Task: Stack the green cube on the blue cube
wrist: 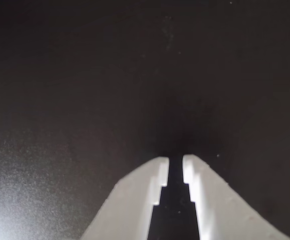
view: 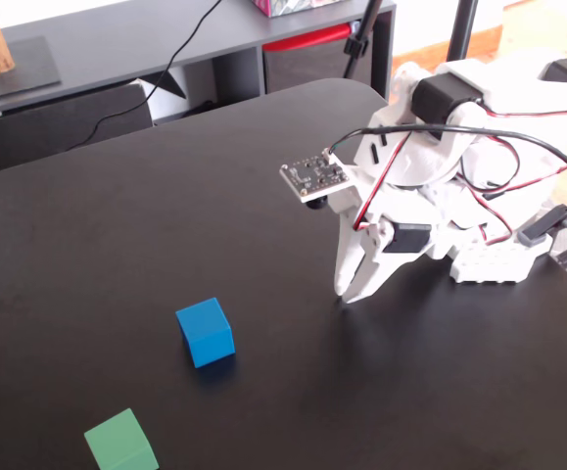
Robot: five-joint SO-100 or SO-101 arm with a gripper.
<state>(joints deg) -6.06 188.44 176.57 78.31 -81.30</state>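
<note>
In the fixed view, the green cube (view: 120, 442) sat at the bottom edge of the black table (view: 97, 255), its lower part cut off by the frame. It looked matte, pale green and smooth. Up and to the right, well apart from it, stood the blue cube (view: 206, 333), bright, plain and unmarked. Farther right, the white gripper (view: 346, 295) pointed down near the tabletop, its fingers nearly together with only a narrow slit between them, holding nothing. The wrist view showed only the fingers (wrist: 150, 187) over bare dark table; neither cube appeared there. No writing was readable.
</note>
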